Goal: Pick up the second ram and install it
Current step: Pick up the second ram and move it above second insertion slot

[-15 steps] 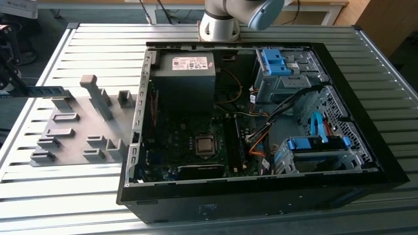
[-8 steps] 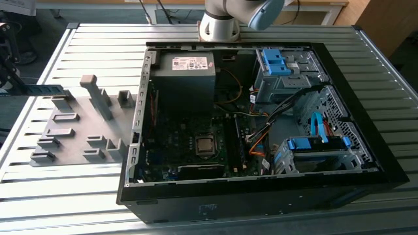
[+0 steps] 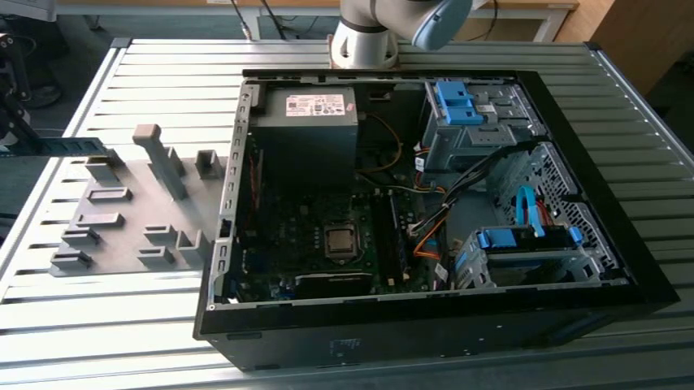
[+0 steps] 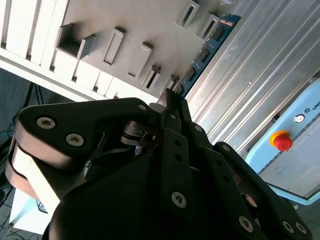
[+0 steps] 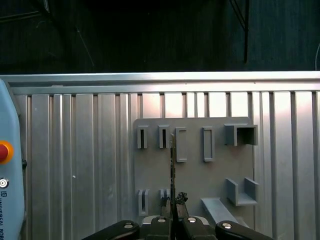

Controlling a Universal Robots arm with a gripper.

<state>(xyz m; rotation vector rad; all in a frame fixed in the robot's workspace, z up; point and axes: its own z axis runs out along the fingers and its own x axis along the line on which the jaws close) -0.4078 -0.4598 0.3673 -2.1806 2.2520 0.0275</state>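
The second ram (image 3: 67,147) is a slim blue-green strip with dark chips. It hangs in the air at the exterior view's left, above the far end of the grey fixture plate (image 3: 119,219). My gripper (image 3: 24,143) is shut on one end of it. In the second wrist view the ram (image 4: 207,47) sticks out from between the black fingertips (image 4: 172,102). The first wrist view shows the ram (image 5: 172,165) edge-on, rising from the gripper (image 5: 172,215) over the fixture plate (image 5: 200,165). The open computer case (image 3: 434,203) lies at the exterior view's right, its motherboard (image 3: 325,236) exposed.
Grey fixture blocks, one of them a tall post (image 3: 162,158), stand on the plate. The ribbed metal table (image 3: 162,65) carries the plate and the case. The arm's base (image 3: 363,41) stands behind the case. A pale blue unit with a red button (image 4: 282,141) lies on the table.
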